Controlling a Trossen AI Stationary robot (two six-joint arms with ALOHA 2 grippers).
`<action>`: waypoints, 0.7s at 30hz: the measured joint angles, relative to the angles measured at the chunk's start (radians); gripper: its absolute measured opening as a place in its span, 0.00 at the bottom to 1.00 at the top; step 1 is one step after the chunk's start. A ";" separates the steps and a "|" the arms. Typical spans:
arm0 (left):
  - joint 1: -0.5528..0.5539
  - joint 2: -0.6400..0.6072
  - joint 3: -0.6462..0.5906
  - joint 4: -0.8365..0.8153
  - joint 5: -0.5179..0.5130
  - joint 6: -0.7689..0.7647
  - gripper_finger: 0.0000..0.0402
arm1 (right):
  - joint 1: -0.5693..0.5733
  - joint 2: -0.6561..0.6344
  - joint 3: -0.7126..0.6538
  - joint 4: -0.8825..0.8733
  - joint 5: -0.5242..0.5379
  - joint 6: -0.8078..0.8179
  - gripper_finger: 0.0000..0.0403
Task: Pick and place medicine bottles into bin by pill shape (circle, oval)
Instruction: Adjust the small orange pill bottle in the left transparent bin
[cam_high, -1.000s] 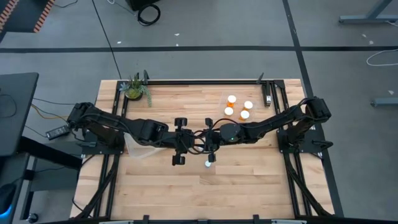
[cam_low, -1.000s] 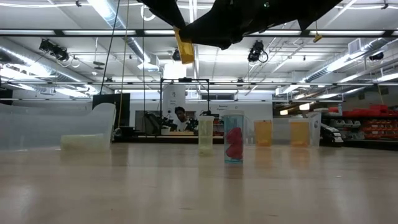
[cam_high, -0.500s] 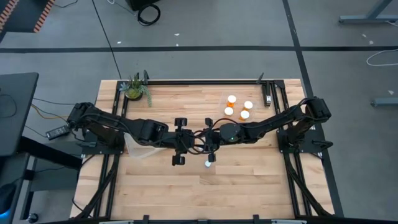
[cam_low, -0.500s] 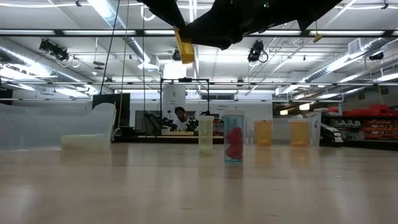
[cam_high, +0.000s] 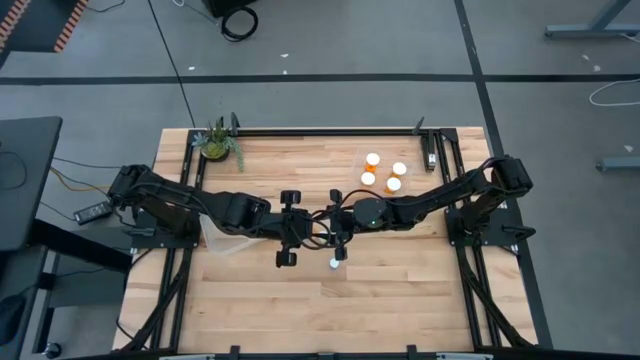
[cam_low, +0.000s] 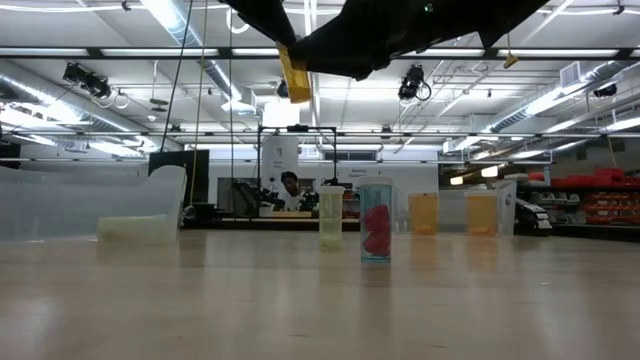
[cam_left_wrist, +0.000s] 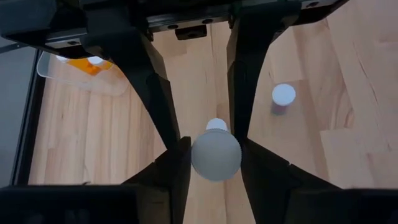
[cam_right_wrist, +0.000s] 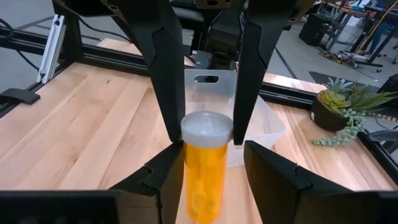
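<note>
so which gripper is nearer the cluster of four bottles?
Right. The right gripper is mid-table, a short way from the four bottles. The left gripper is beside it on the side away from them, so farther off.

Bottles and bin on table

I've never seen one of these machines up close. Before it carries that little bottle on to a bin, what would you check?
1. Grip: ok. The left gripper is clamped on the held bottle at its white cap.
2. Right gripper clear of that bottle: not ok. It sits right around it.
3. Bottle off the table: ok. The low view shows it hanging high under the arms.
4. Pill shape read: cannot tell.
5. Clear bin ready: ok, open-topped.
6. Space below: not ok. A loose bottle stands on the table near the grippers.
</note>
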 joint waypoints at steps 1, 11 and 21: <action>0.000 0.000 0.000 0.000 0.000 0.000 0.35 | 0.000 0.000 0.000 -0.003 0.000 0.000 0.43; 0.000 0.000 0.000 -0.034 0.000 -0.011 0.34 | 0.000 -0.031 0.000 -0.059 0.000 0.011 0.43; -0.001 0.000 0.000 -0.117 0.006 -0.073 0.33 | 0.000 -0.159 0.000 -0.313 0.000 0.072 0.43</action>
